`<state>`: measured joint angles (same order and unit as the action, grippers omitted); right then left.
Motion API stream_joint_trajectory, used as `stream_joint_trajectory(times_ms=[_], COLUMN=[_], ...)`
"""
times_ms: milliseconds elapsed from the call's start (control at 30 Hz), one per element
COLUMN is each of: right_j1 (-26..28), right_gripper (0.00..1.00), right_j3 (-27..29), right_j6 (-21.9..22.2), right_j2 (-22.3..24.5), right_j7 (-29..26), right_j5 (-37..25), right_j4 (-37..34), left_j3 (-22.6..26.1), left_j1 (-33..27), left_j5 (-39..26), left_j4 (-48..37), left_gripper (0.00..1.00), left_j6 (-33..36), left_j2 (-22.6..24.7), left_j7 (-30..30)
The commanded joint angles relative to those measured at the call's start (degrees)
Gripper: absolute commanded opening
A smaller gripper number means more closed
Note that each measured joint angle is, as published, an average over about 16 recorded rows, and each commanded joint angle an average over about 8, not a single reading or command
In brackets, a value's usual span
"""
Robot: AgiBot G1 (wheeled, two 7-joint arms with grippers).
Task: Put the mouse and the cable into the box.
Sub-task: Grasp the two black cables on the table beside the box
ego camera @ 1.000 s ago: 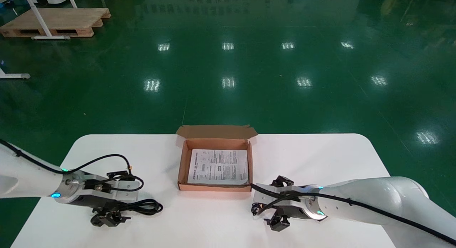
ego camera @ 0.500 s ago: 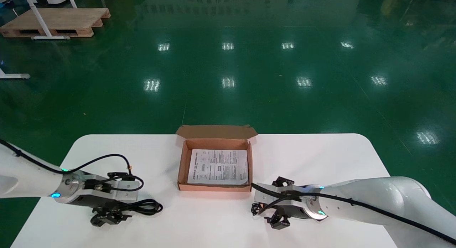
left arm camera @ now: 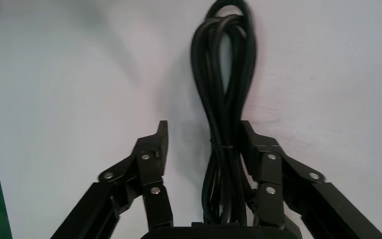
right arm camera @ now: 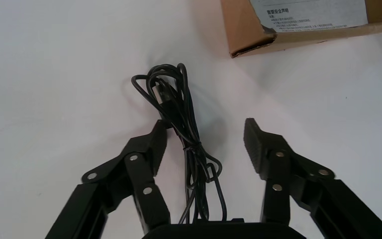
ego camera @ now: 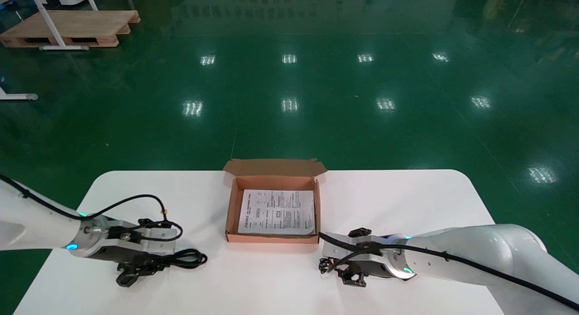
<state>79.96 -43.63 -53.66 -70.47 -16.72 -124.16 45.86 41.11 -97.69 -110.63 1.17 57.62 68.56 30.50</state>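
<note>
Over the last second both claws have sunk closer to the table, and in the head view their fingers stand less widely spread than before.

The left claw (left arm camera: 203, 134) is partly open, with the thick cable (left arm camera: 224, 99) running lengthwise between its fingers. The bundle lies hard against one finger, while the other stands clear of it. The right claw (right arm camera: 205, 127) is wider open and straddles the thin cord (right arm camera: 181, 107), a tied bundle lying nearer one finger than the other. Neither claw grips anything yet.

We judge the step in hand to be closing on these bundles. To do it well, we centre each claw so that both fingers meet the bundle together, close near the tie where the strands are gathered, and keep the tips low enough that no loop slips out beneath them.

Both arms reach in low and nearly level over the table (ego camera: 407, 202), with their claws pointing mostly downward. The box (ego camera: 232, 206) sits open just beyond the right claw's tips and off to one side. It is well apart from the left claw, and a printed sheet (ego camera: 277, 212) lies flat inside it. We see no mouse in any view.
</note>
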Motion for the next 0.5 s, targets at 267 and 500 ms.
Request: stream_joint_trajectory(times_ms=[267, 500], right_j1=[0.02, 0.0], right_gripper=[0.0, 0.0], right_j3=[0.0, 0.01], right_j6=[0.01, 0.0], right_j2=[-0.03, 0.0], right_j7=[0.03, 0.01], right_j5=[0.01, 0.0], right_j4=[-0.05, -0.05], left_j3=[0.07, 0.06], left_j1=[-0.01, -0.01], left_j5=[-0.08, -0.08], left_j4=[-0.13, -0.13], left_gripper=[0.0, 0.0], left_j6=[0.13, 0.13], left_j2=[0.08, 0.08], left_j7=[-0.12, -0.12])
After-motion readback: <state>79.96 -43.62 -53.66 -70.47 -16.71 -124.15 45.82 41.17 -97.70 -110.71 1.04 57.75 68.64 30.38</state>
